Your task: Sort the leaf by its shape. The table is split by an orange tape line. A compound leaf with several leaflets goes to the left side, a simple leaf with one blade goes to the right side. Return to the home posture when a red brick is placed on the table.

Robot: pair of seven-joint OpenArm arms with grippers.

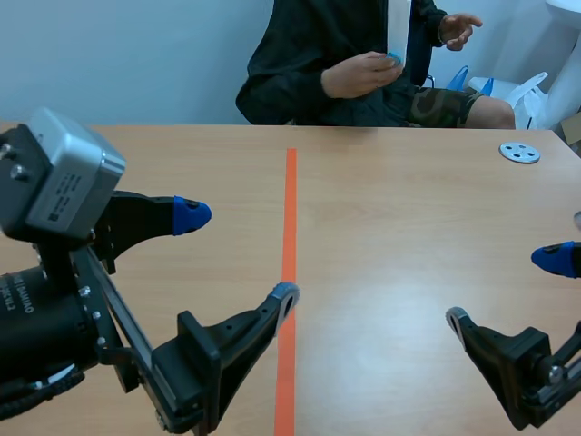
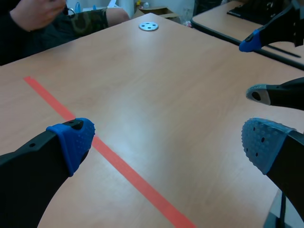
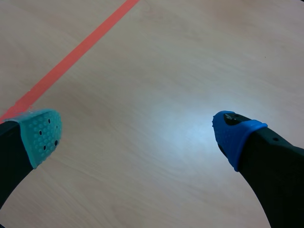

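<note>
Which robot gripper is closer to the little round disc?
Right. The right gripper is on the same side of the tape line as the disc, nearer the robot. The left gripper is at the tape line, farther away.

A pale wooden tabletop (image 1: 408, 227) is taking up most of the scene view, and a small round light disc (image 1: 519, 153) with several holes is lying flat on it near the far right corner, well apart from anything else. A person (image 1: 309, 54) in a dark top and camouflage shorts (image 1: 440, 104) is sitting across the far edge, holding one hand (image 1: 359, 74) before the chest with something small and blue (image 1: 393, 60) at the fingertips, the other hand (image 1: 458, 29) lifted higher. White furniture (image 1: 558, 54) is standing beside the person's knee. In the left wrist view a second table (image 2: 218, 19) is showing beyond the disc, and a cardboard box (image 2: 159, 9) is showing past the tabletop's far edge
</note>
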